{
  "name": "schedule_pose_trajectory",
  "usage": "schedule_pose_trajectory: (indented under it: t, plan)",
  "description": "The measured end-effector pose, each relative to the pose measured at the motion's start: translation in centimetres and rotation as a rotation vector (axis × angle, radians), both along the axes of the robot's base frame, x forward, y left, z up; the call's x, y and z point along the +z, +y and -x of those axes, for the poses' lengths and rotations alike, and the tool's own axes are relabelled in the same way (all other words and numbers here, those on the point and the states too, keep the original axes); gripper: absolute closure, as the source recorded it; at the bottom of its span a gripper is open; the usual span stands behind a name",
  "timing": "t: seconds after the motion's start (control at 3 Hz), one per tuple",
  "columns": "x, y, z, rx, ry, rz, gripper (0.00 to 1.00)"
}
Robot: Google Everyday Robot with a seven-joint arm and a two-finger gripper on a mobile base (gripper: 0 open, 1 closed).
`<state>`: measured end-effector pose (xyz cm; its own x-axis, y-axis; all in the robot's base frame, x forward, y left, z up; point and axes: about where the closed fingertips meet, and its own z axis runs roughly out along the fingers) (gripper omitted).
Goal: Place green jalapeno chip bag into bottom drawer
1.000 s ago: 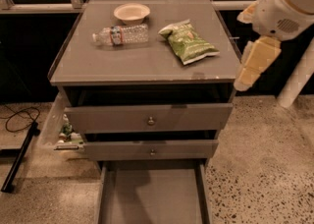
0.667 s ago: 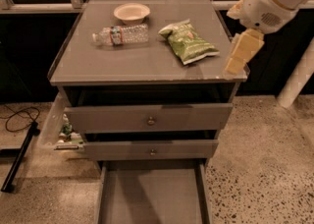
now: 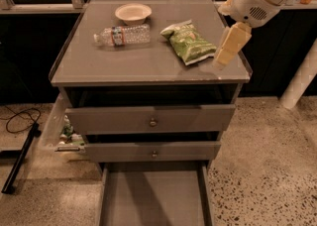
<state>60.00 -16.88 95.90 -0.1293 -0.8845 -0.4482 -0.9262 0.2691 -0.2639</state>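
Note:
The green jalapeno chip bag (image 3: pixel 189 42) lies flat on the grey cabinet top (image 3: pixel 124 59), right of centre. My gripper (image 3: pixel 224 57) hangs from the white arm at the top right, just right of the bag near the top's right edge, not touching it. The bottom drawer (image 3: pixel 153 197) is pulled out at the foot of the cabinet, a shallow grey tray with nothing in it.
A clear water bottle (image 3: pixel 122 35) lies on its side left of the bag. A pale bowl (image 3: pixel 132 13) stands behind it. Two upper drawers (image 3: pixel 151 120) with round knobs are slightly open. A clear bin (image 3: pixel 62 133) sits at the cabinet's left. A white post (image 3: pixel 302 79) stands right.
My arm and gripper have moved left, from beyond the cabinet's right edge to over its top beside the chip bag. Nothing else has moved.

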Motion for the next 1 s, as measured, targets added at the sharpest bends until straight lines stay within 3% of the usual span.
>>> schedule_pose_trajectory:
  t: [0.33,1.0]
  plan:
    - [0.0,0.3,-0.2,-0.016,-0.02,-0.032,0.0]
    - [-1.5,0.6,-3.8,-0.113,-0.08,-0.303,0.0]
